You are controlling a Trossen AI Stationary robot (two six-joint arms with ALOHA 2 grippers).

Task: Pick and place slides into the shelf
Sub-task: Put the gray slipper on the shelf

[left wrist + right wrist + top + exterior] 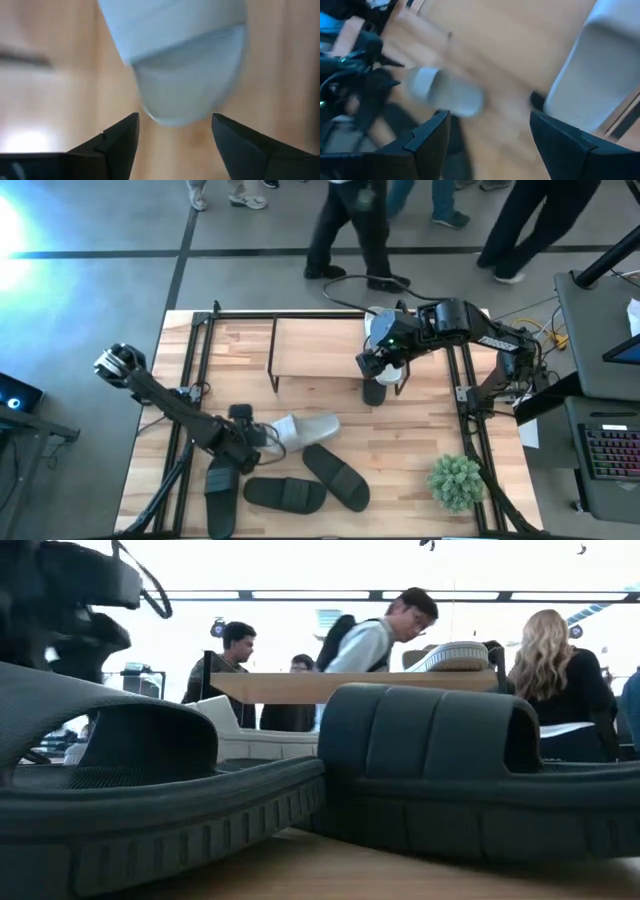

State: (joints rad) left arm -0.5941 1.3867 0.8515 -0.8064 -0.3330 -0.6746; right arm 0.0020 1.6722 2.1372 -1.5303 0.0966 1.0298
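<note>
The shelf (320,350), a light wood plank on a thin black frame, stands at the table's far middle. A light slide (455,658) lies on the right end of its top. My right gripper (385,370) hovers open just near of that end, with the light slide (600,75) beside it. A dark slide (375,392) sits below this gripper by the shelf's right end. A second light slide (305,430) lies on the table. My left gripper (262,436) is open at this slide's left end (185,95); its fingers stand either side without touching.
Three dark slides (220,495), (285,495), (335,475) lie along the table's near edge. A small green plant (458,480) stands at the near right corner. People walk on the floor beyond the table's far edge. Bare wood lies between the shelf and the slides.
</note>
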